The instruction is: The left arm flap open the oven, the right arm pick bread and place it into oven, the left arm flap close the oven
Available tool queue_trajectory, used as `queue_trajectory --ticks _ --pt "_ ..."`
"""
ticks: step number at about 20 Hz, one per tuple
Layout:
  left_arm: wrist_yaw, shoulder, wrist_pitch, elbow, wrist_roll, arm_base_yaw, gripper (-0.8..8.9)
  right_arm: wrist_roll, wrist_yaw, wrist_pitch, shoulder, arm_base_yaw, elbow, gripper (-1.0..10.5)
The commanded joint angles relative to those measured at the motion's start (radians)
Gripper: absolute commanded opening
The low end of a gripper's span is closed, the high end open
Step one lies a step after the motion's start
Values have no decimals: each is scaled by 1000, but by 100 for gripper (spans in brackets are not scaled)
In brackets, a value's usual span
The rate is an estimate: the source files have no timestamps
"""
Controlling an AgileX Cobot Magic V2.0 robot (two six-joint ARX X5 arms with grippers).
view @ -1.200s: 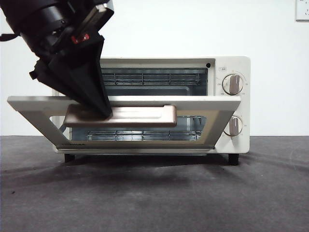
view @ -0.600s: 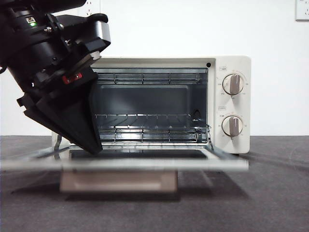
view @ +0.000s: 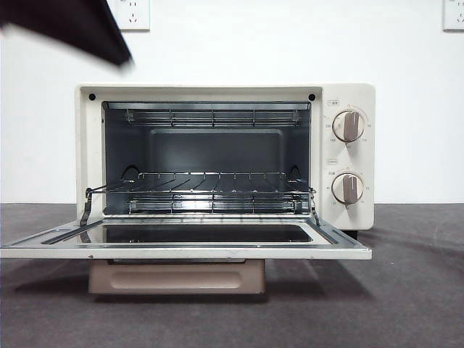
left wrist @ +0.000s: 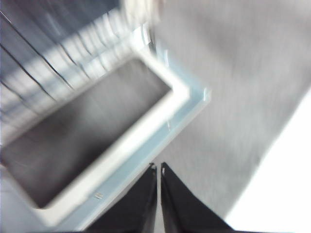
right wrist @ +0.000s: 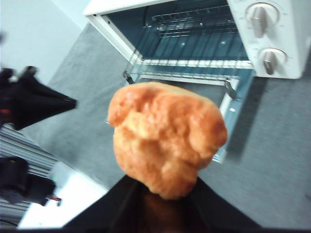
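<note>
The cream-white oven (view: 348, 98) stands open, its door (view: 188, 250) lying flat with the beige handle (view: 176, 276) under the front edge. The wire rack (view: 210, 194) inside carries nothing. My left gripper (left wrist: 159, 167) is shut and holds nothing; it hovers above the door's corner (left wrist: 180, 97) and shows as a black tip (view: 109, 43) at the front view's upper left. My right gripper (right wrist: 163, 194) is shut on the golden-brown bread (right wrist: 165, 136), held in the air in front of the open oven (right wrist: 272, 43). The bread does not show in the front view.
Dark grey table surface (view: 406, 290) stretches in front of and beside the oven. Two beige knobs (view: 349, 125) sit on the oven's right panel. A white wall with power sockets (view: 133, 13) stands behind. The left arm's black gripper (right wrist: 41, 103) shows beside the bread in the right wrist view.
The oven door dropped from half open to fully flat. The left gripper moved off the door and rose up and to the left, almost out of the front view.
</note>
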Motion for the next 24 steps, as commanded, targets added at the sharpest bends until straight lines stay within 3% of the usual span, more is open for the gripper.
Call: queue_trajectory --ticks 1,8,13,17,24 --pt "-68 -107 -64 40 -40 -9 16 23 -29 85 54 12 15 87" --pt "-188 -333 -259 126 -69 -8 16 61 21 260 229 146 15 87" --pt "-275 -410 -335 166 -71 -8 16 94 182 426 375 295 15 86" --pt "-283 -439 -377 169 -72 -8 16 102 286 545 507 382 15 86" --pt "-283 -443 -446 169 -72 -8 19 156 351 753 743 443 15 86"
